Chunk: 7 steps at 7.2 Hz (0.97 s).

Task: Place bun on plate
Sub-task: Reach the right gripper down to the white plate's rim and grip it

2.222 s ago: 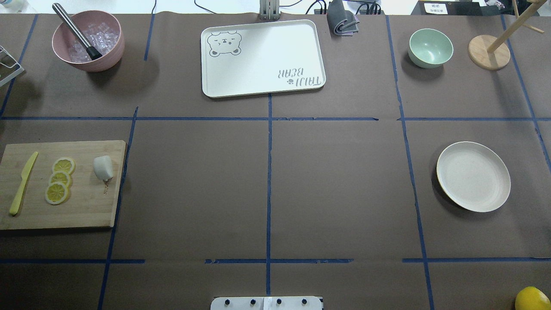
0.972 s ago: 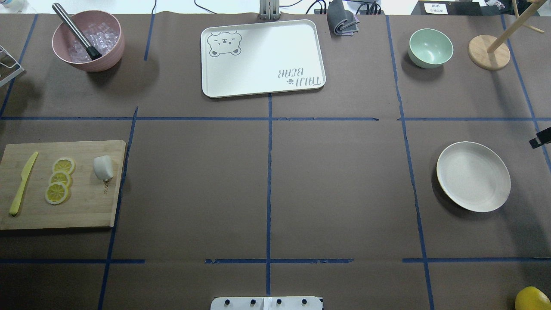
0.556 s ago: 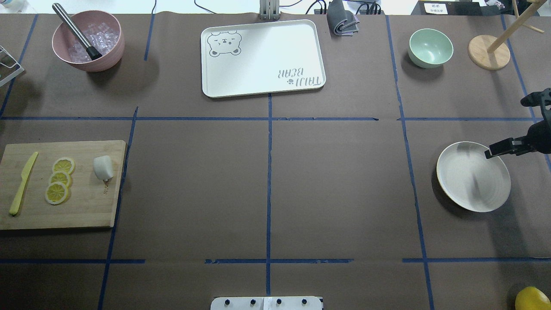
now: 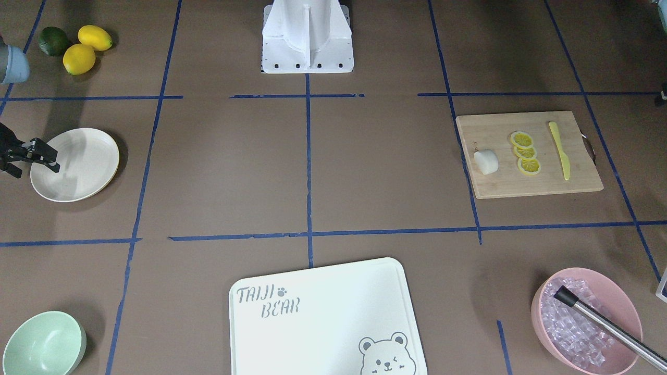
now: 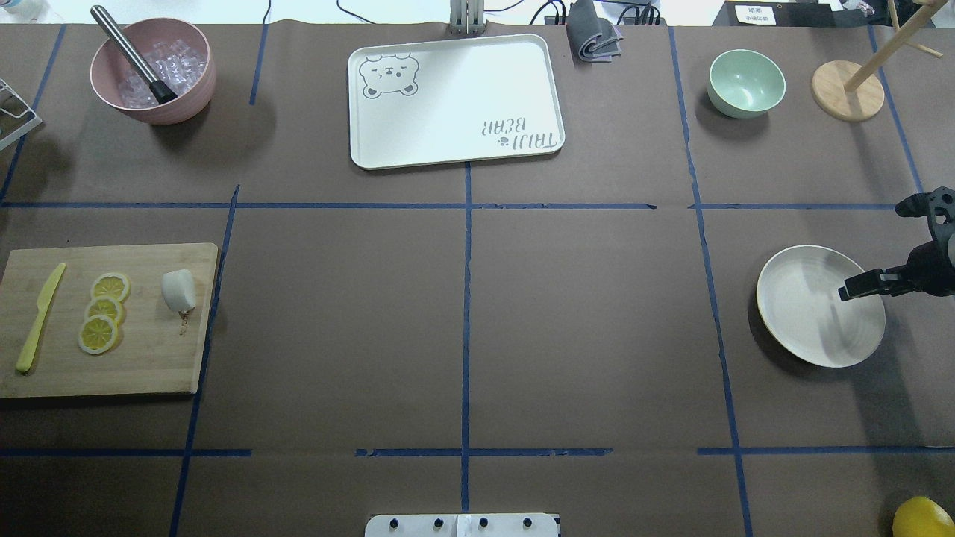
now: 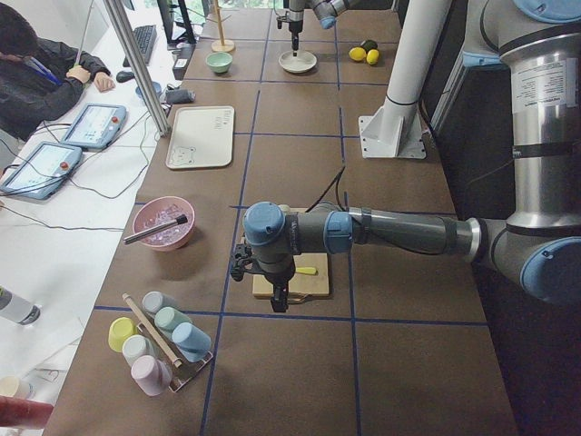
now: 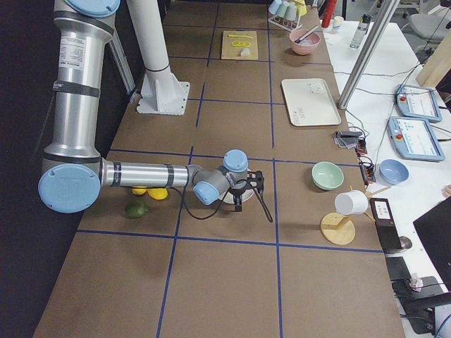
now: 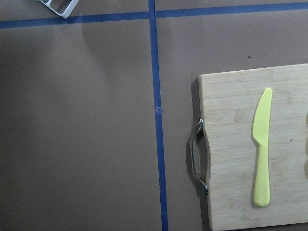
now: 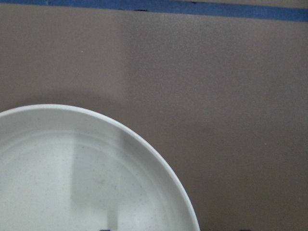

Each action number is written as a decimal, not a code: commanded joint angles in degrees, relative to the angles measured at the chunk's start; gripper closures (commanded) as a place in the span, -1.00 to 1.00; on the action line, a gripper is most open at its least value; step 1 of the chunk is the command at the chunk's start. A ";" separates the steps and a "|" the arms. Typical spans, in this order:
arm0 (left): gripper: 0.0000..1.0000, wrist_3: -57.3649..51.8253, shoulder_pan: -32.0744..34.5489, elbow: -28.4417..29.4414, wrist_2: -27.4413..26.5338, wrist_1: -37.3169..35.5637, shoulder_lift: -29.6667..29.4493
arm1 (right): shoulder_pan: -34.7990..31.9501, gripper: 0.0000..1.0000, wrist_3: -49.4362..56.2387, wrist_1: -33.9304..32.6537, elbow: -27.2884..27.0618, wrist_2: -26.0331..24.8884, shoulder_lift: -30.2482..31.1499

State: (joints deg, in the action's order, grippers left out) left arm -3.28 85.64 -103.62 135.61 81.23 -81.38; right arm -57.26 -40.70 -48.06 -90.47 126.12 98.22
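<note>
The bun [image 5: 179, 289] [image 4: 485, 161], a small white lump, lies on the right end of the wooden cutting board [image 5: 149, 358]. The cream plate [image 5: 802, 313] [image 4: 83, 166] [image 9: 72, 183] sits far across the table on the robot's right. My right gripper [image 5: 850, 289] [image 4: 49, 159] [image 7: 238, 204] points down over the plate's outer rim, open and holding nothing. My left gripper [image 6: 277, 304] hangs above the board's handle end; I cannot tell if it is open or shut. The left wrist view shows the board's handle and the knife [image 8: 261, 144], not the bun.
Lemon slices [image 5: 104, 309] and the yellow knife [image 5: 41, 317] share the board. At the back stand a pink ice bowl [image 5: 153, 71], a bear-print tray [image 5: 455, 101], a green bowl [image 5: 746, 82] and a wooden stand [image 5: 848, 91]. Lemons [image 4: 78, 57] lie near the plate.
The right gripper has come in from the right edge to the plate's rim, then shifted slightly toward the robot. The bun and plate have not moved.
</note>
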 commanded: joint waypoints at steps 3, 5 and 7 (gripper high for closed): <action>-1.00 0.02 -0.03 0.00 0.00 -0.11 0.08 | 0.04 1.00 0.01 0.07 -0.67 0.18 0.04; -1.00 0.02 -0.03 0.00 0.00 -0.11 0.08 | 0.04 1.00 -1.04 0.07 -3.82 0.36 -0.31; -1.00 0.02 -0.03 -0.09 0.00 -0.28 0.08 | 0.30 1.00 -12.38 -0.71 -8.65 1.15 -5.37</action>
State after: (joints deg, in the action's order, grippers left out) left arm -3.25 85.60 -103.64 135.62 81.04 -81.31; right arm -57.10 -45.62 -48.24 -96.36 126.80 96.33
